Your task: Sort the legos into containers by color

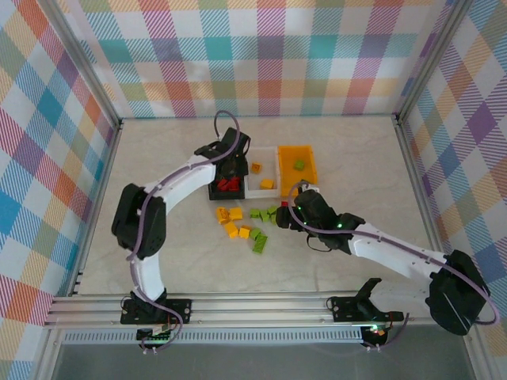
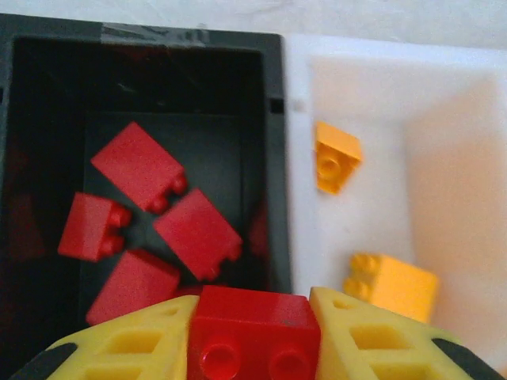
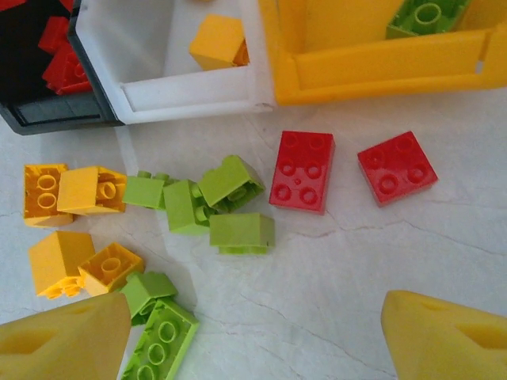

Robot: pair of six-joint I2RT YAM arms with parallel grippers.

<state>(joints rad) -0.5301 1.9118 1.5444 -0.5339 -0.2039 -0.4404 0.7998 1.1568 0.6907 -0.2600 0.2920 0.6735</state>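
As seen from the top camera, containers: black bin point(image 1: 215, 192), white bin point(image 1: 261, 194) and orange bin point(image 1: 310, 162) stand side by side in a row, set a little toward the far edge of the table point(image 1: 356, 158), with black on the left.
Top camera, sorted contents: red pieces lie in the black bin, yellow-orange pieces in the white, and one green piece in the orange.
Top camera, loose legos point(image 1: 242, 223): a yellow-orange and green scatter lies mid-table, on the near side of the bins.
Top camera, arms: left gripper point(image 1: 231, 168) hangs over the black bin; right gripper point(image 1: 291, 207) is low over the table, just near of the orange bin.
Left wrist, left gripper point(image 2: 253, 342): jaws are clamped on a held red brick point(image 2: 253, 324), studs facing the camera, above the black bin's near end.
Left wrist, black bin point(image 2: 273, 158): four red bricks point(image 2: 198, 233) lie on its floor.
Left wrist, white bin point(image 2: 444, 142): it holds two yellow-orange bricks point(image 2: 390, 285).
Right wrist, right gripper point(image 3: 253, 340): fingers are spread wide over bare table, with nothing held.
Right wrist, two red plates point(image 3: 301, 172): they lie flat and apart, just near of the orange bin point(image 3: 380, 67).
Right wrist, green cluster point(image 3: 210, 202): it sits left of the red plates.
Right wrist, yellow-orange group point(image 3: 75, 190): it lies further left, near of the black bin's corner.
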